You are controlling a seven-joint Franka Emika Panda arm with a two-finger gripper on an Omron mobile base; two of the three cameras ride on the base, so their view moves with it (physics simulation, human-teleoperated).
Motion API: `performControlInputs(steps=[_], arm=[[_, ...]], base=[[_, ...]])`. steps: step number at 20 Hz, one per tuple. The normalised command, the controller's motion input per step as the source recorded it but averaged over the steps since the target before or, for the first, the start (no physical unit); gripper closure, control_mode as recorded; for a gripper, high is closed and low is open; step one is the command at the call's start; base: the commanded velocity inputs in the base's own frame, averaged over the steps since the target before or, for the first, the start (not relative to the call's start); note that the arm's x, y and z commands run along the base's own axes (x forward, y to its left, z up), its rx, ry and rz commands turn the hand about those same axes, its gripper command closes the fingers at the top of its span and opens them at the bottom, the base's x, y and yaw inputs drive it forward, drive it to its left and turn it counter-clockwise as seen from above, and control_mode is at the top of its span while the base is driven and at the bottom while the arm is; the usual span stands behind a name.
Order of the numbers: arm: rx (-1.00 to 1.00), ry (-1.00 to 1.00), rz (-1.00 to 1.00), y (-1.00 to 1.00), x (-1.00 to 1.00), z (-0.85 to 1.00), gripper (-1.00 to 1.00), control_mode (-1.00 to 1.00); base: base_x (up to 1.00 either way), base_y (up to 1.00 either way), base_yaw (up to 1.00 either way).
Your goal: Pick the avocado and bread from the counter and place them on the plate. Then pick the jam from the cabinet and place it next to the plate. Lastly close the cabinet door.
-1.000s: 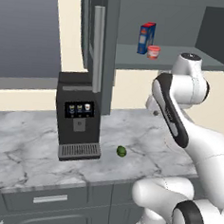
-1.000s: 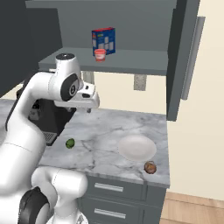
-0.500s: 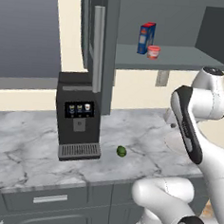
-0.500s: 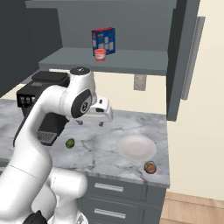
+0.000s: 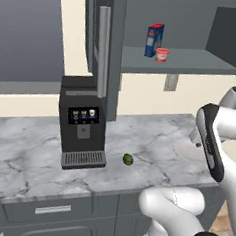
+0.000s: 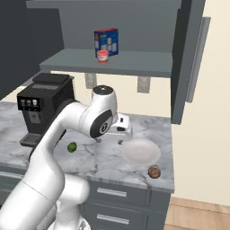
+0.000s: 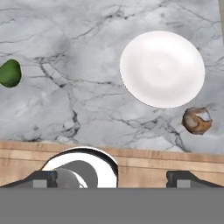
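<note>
The tool hangs above the table, pointing downward, just left of the plate in the right base view. Its two fingertips stand far apart at the bottom corners of the hand view, so the jaws are spread wide, and nothing lies between them. The tool has hold of nothing.

The plate lies flat on the marble in the upper right of the hand view, with nothing on it. The bread rests on the table just beside the plate's rim, apart from it, near the table's front edge; in the right base view the bread sits in front of the plate, close to the right-hand front corner.

The avocado lies at the left edge of the hand view, well apart from the plate. In the left base view the avocado rests on the table just right of the coffee machine's drip tray. The coffee machine stands upright toward the back of the table.

Above, the cabinet has its doors swung open; one door with a long silver bar handle hangs over the coffee machine. On the cabinet shelf the jam stands upright, just in front of the blue-and-red box.
</note>
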Motion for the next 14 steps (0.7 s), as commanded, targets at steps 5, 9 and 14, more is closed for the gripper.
performControlInputs(steps=[5,9,14], arm=[[0.06,0.03,0.0,-0.68,0.0,-0.28,-1.0,-1.0],[0.05,0.01,0.01,-0.55,0.0,-0.28,-1.0,-1.0],[0.01,0.0,0.03,-0.44,0.0,-0.31,-1.0,-1.0]], base=[[0.0,0.0,0.0],[0.0,0.0,0.0],[0.0,0.0,0.0]])
